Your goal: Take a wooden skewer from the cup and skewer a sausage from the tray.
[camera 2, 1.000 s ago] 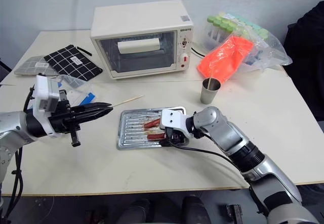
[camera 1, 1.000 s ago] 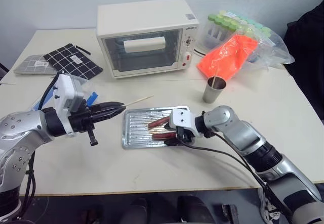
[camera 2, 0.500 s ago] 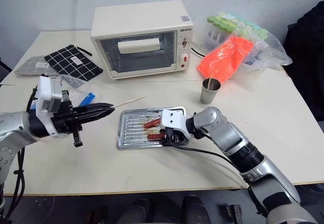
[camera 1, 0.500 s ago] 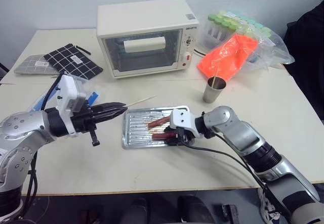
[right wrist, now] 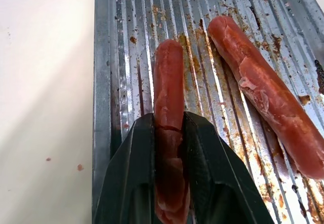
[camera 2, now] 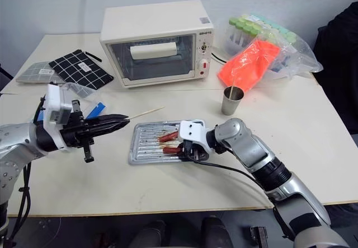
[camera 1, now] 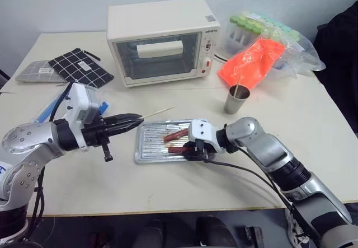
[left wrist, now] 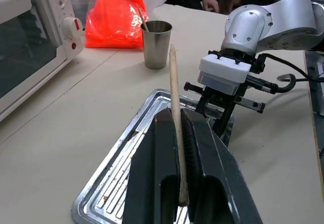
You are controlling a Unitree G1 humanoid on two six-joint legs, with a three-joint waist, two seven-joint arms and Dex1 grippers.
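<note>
My left gripper (camera 1: 137, 120) is shut on the wooden skewer (camera 1: 156, 112), a thin pale stick that points out over the far left corner of the tray (camera 1: 146, 145). The left wrist view has the skewer (left wrist: 173, 82) pinched between the fingers (left wrist: 154, 148), aimed toward the cup (left wrist: 156, 44). My right gripper (right wrist: 168, 119) is shut on the sausage (right wrist: 168, 77), slim and dark red, lying on the tray's ribbed floor (right wrist: 126, 42). From the head, this gripper (camera 1: 191, 150) sits at the tray's near right edge. The grey steel cup (camera 1: 238, 99) stands behind the tray, with one stick in it.
A second, more orange-brown sausage (right wrist: 258, 87) lies beside the held one. Behind the tray stand a white toaster oven (camera 1: 162, 41), an orange bag (camera 1: 251, 63) and green-capped tubes (camera 1: 251, 27). Checked cloths (camera 1: 78, 66) lie far left, and a clear box with blue clips (camera 1: 103, 107) sits behind my left arm.
My right gripper's fingers have closed in on the dark red sausage in the tray. The left gripper has moved a little to the right and still holds the skewer.
</note>
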